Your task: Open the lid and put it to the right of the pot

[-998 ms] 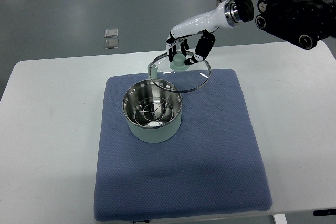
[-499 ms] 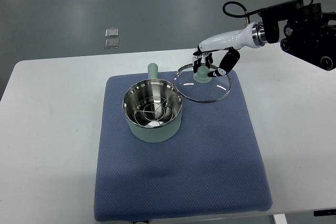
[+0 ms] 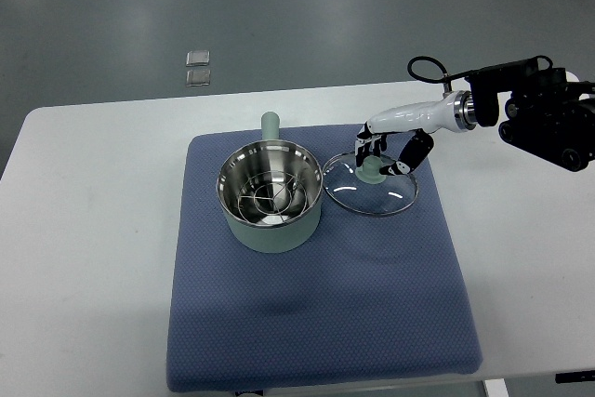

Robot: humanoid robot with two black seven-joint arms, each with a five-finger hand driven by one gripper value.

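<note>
Top view, left to right: pot (image 3: 271,197) sits open on the blue mat (image 3: 316,323), handle pointing to the far side. Just right of it, the glass lid (image 3: 372,192) is low over the mat, right hand (image 3: 383,153) pinching its green knob (image 3: 370,168).

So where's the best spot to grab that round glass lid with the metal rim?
The pale green knob in the middle of the round glass lid looks best, taken from above. It sticks up from the nearly flat glass, so fingers can close around it, as the right hand does now. The thin metal rim lies low over the blue mat, leaving little to pinch.
</note>
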